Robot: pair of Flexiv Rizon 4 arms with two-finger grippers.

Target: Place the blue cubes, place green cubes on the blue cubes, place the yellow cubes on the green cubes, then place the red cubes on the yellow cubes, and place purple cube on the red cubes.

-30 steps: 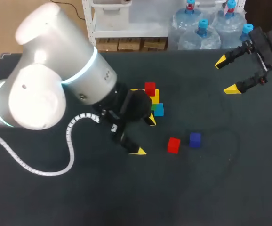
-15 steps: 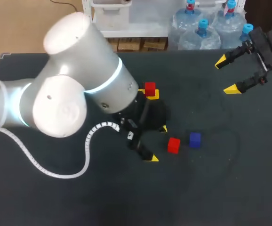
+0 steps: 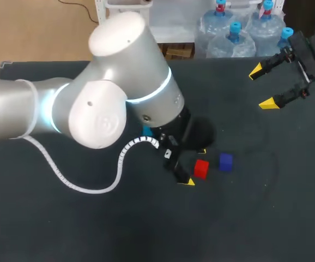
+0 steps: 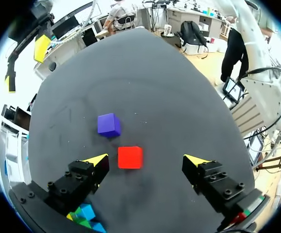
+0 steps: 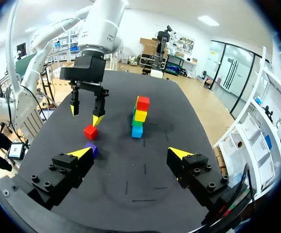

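The left claw (image 4: 146, 160) stands with its yellow tips wide apart and nothing between them, hovering low over the loose red cube (image 4: 130, 157); from the wrist the cube lies under the gap but off-centre, close to one finger and well clear of the other; just ahead of it sits the purple cube (image 4: 109, 124), near but not touching. In the head view this pair lies right of centre on the dark table (image 3: 255, 218), and the stack (image 5: 139, 116) is mostly hidden behind the arm; the right wrist shows it as blue at the foot, then green, yellow and red on top. The right claw (image 3: 262, 87), also spread and empty, hangs at the upper right of the head view, well away.

The red cube looks small, rigid and light, probably smooth-faced; it should take a firm pinch without deforming, but could twist or skid if caught on a corner; I would centre over it first, then close squarely on two opposite flat sides, about mid-height.
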